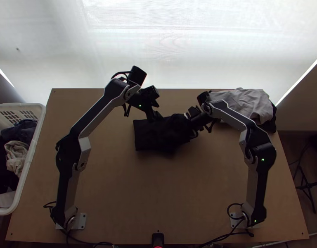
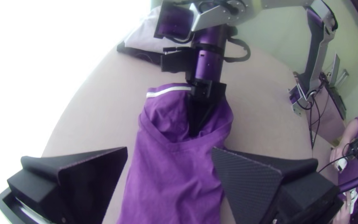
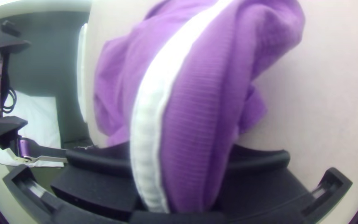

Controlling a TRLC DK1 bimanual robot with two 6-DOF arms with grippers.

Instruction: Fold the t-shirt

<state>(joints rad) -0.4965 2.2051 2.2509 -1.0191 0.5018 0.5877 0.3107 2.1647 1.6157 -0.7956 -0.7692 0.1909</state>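
Note:
In the top view, my left gripper (image 1: 156, 117) is at the back edge of the t-shirt (image 1: 158, 135), which lies in a narrow folded shape and looks black there. My right gripper (image 1: 193, 123) is at its right end. The left wrist view shows the t-shirt (image 2: 172, 178) as purple, with my left gripper (image 2: 169, 152) open above it and nothing between its fingers. In the right wrist view, my right gripper (image 3: 179, 178) is shut on the neck part of the t-shirt (image 3: 195, 108), beside a white band; this part is bunched and hides the fingertips.
Grey and dark cloths (image 1: 249, 105) lie piled at the table's back right corner. A white basket (image 1: 31, 159) with clothes stands along the left edge. Bare wood of the table (image 1: 158, 186) stretches between the t-shirt and the near edge.

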